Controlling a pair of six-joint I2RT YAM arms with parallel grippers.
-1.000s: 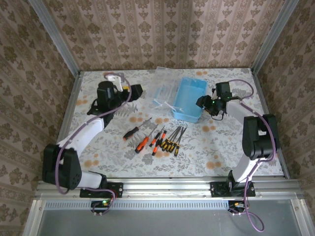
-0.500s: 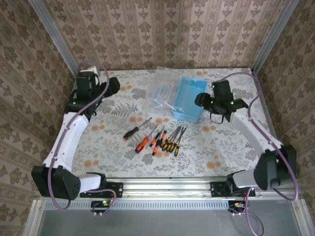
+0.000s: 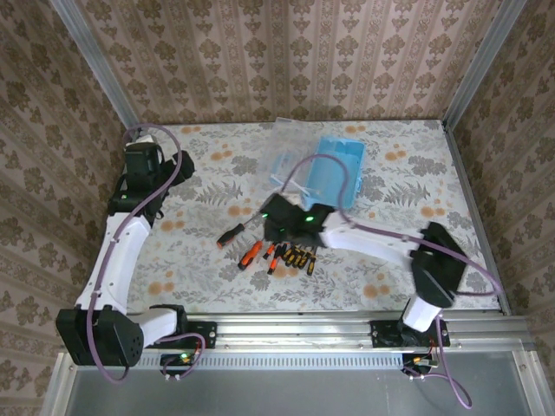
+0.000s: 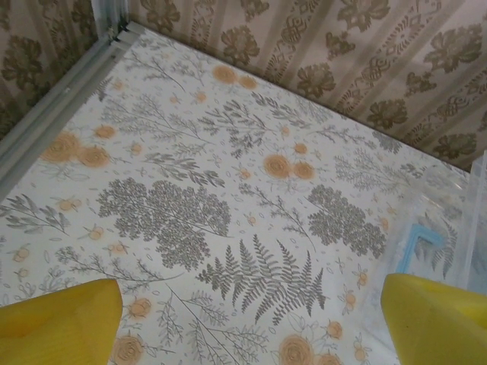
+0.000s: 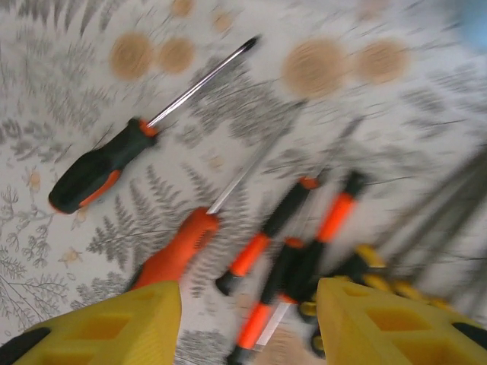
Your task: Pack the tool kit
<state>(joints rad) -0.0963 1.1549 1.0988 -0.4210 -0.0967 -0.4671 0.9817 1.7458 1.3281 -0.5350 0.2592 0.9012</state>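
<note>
Several screwdrivers lie in a loose row on the floral table. Among them are a black-handled one (image 5: 97, 169), an orange-handled one (image 5: 176, 255), slim orange-and-black ones (image 5: 268, 232) and yellow-handled ones (image 5: 374, 268). My right gripper (image 5: 247, 327) hovers open just above them, with nothing between its yellow fingers (image 5: 114, 327); from above it (image 3: 279, 227) is over the row's (image 3: 286, 254) middle. The blue tool box (image 3: 334, 173) stands open behind it. My left gripper (image 4: 243, 327) is open over bare table at the far left (image 3: 182, 163).
A clear plastic lid (image 3: 290, 154) lies left of the blue box, and its edge (image 4: 449, 220) is at the right of the left wrist view. A metal frame rail (image 4: 53, 114) runs along the table's left side. Wallpapered walls close in the back and sides.
My right arm has swung from beside the blue box leftwards and down over the screwdrivers. My left arm has drawn back toward the left wall.
</note>
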